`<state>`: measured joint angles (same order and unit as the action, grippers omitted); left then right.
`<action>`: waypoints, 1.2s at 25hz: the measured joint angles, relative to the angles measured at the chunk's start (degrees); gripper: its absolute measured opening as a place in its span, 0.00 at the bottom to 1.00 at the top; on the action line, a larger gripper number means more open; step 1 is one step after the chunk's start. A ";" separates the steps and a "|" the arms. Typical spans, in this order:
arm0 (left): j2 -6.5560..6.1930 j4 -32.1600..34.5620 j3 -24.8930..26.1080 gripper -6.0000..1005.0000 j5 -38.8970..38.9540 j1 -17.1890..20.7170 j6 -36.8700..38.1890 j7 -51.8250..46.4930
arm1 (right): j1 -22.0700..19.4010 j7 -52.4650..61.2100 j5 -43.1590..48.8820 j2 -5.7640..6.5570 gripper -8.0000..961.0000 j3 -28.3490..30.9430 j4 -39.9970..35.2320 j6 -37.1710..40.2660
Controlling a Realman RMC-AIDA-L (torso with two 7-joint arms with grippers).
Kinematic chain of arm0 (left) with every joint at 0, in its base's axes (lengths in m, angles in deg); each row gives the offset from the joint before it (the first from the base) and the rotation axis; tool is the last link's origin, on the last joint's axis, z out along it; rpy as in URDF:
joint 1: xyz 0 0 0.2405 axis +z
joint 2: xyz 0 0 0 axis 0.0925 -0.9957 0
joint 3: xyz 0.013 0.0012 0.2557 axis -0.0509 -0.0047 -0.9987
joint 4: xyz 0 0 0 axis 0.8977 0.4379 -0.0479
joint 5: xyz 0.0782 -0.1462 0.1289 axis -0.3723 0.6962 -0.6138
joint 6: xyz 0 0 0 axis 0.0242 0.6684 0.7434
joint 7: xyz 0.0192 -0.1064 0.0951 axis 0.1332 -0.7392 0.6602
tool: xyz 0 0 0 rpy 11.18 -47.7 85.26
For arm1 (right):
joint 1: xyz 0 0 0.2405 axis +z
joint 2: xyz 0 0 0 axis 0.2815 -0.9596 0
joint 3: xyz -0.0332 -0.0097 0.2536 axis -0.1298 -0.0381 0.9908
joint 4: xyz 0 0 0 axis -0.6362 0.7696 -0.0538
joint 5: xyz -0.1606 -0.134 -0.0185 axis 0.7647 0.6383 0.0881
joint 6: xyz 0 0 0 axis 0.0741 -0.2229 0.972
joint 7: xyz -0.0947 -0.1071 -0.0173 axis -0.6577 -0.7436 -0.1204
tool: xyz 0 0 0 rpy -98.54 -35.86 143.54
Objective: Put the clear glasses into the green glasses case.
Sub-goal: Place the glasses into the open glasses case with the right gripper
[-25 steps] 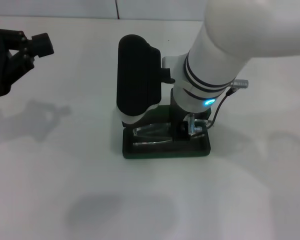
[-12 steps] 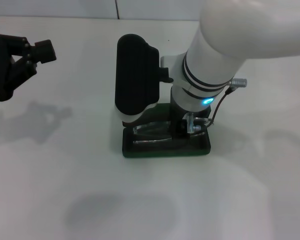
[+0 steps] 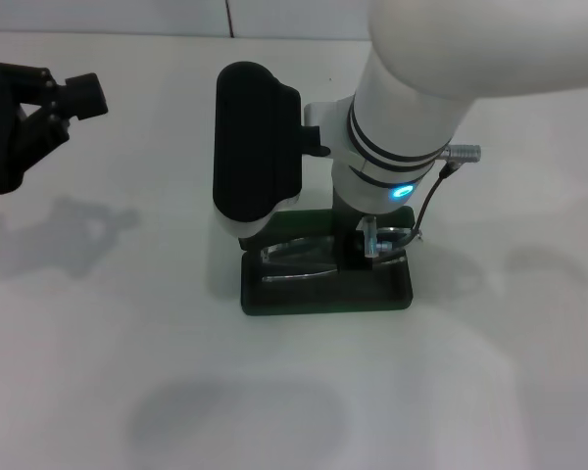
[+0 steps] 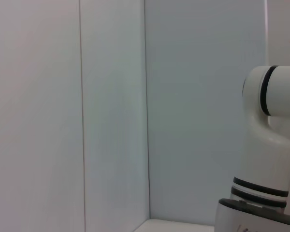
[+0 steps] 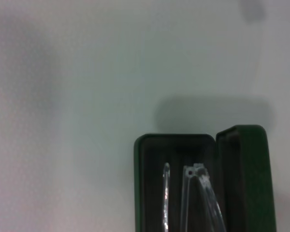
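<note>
The green glasses case (image 3: 323, 299) lies open in the middle of the white table, its lid (image 3: 312, 220) standing at the far side. The clear glasses (image 3: 294, 258) are inside, held by my right gripper. My right gripper (image 3: 370, 243) hangs just over the right end of the case, mostly hidden under its white wrist and black block. The right wrist view looks down on the case's tray (image 5: 144, 188) and lid (image 5: 246, 179), with the clear glasses' arms (image 5: 193, 193) inside the tray. My left gripper (image 3: 39, 108) is parked at the far left, above the table.
The white table (image 3: 98, 372) spreads bare around the case, with shadows at the left and front. A wall runs along the far edge. The left wrist view shows only wall panels and a white arm joint (image 4: 268, 145).
My right arm has shifted slightly left and up over the case. The glasses stay in the case. The left gripper has barely moved.
</note>
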<state>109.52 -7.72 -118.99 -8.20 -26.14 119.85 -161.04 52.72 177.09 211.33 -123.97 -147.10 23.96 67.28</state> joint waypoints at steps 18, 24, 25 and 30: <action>0.14 -0.06 0.01 0.03 0.03 0.45 0.00 0.53 | 1.63 -0.28 -3.06 0.00 0.13 -1.37 3.39 -0.69; 0.27 -0.21 0.01 0.03 0.01 0.49 0.00 0.57 | 1.55 0.91 -3.15 0.00 0.14 -2.06 3.18 -0.60; 0.30 -0.24 0.01 0.03 0.00 0.52 0.00 0.60 | 1.55 0.91 -3.15 0.00 0.14 -2.06 3.18 -0.60; 0.33 -0.26 0.01 0.03 0.00 0.56 0.00 0.61 | 1.59 1.36 -3.15 0.00 0.18 -2.19 2.95 -0.24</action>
<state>109.85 -7.99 -118.98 -8.20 -25.58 119.85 -160.43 54.31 178.45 208.18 -123.97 -149.30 26.91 67.03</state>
